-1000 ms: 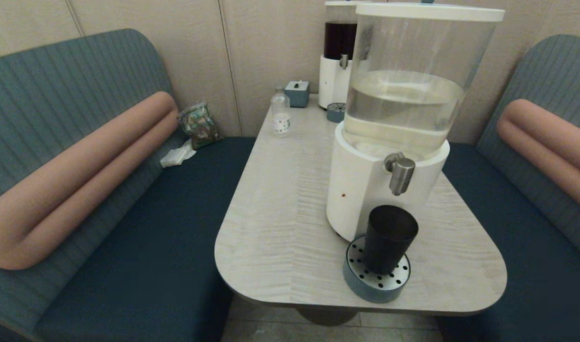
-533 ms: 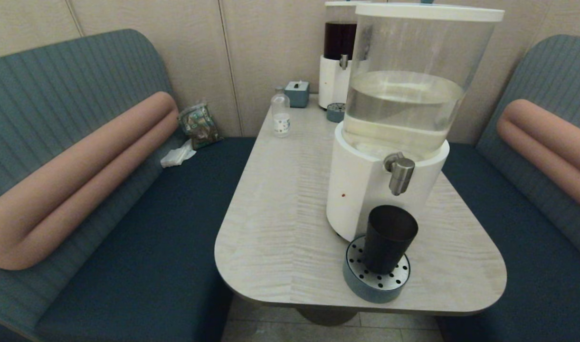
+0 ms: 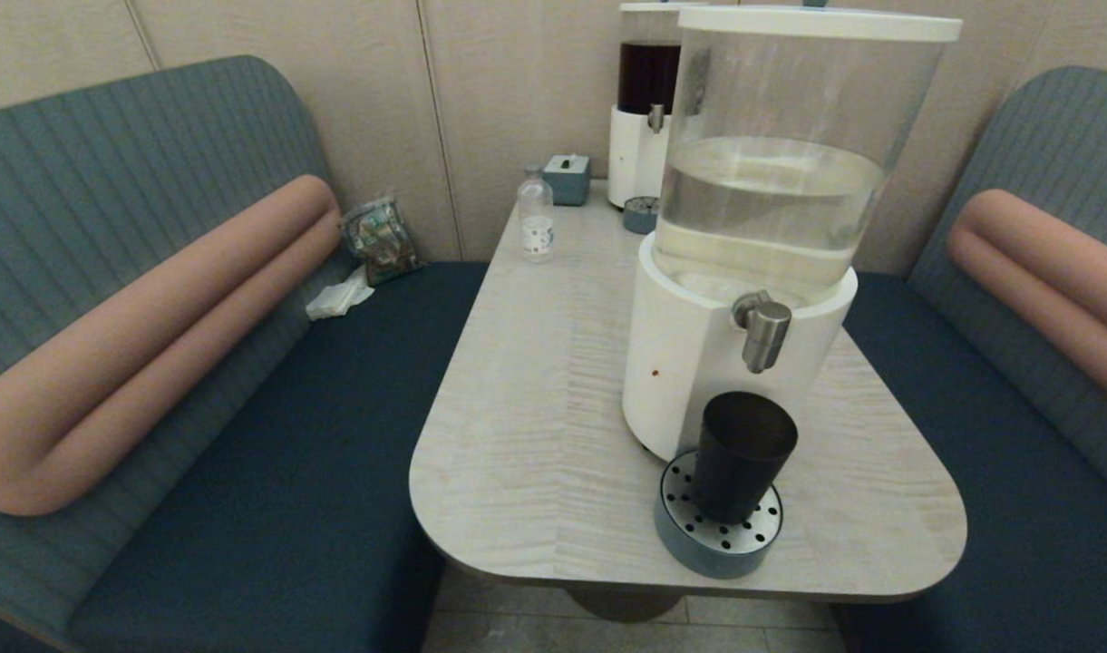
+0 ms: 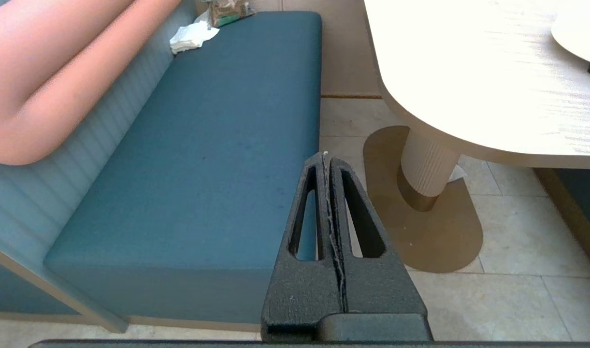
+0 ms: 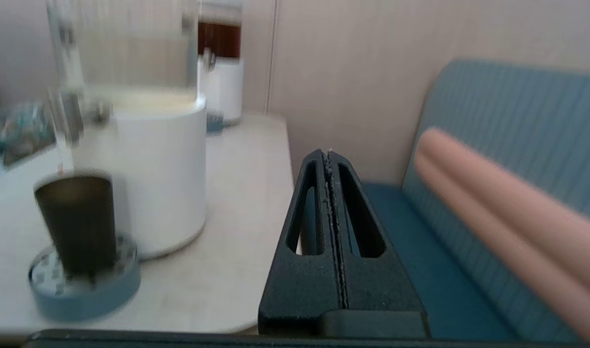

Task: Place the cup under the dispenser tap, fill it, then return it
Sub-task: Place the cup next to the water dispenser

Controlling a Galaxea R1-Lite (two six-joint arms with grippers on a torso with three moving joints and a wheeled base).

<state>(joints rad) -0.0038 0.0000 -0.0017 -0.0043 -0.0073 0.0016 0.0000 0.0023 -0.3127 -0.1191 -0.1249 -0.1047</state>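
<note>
The left tool point(image 4: 329, 159) hangs pressed together, empty, low beside the bench. On the surface point(image 3: 535, 435) the cup point(image 3: 742, 458) stands upright on the drip tray point(image 3: 698, 544) beneath the dispenser tap point(image 3: 763, 331), so placing looks done; filling and returning remain. The right tool point(image 5: 329, 157), also pressed together and empty, sits off the surface's right edge

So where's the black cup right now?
In the head view the cup stands upright on the round drip tray near the table's front right edge, just below the steel tap of the big white dispenser.
</note>
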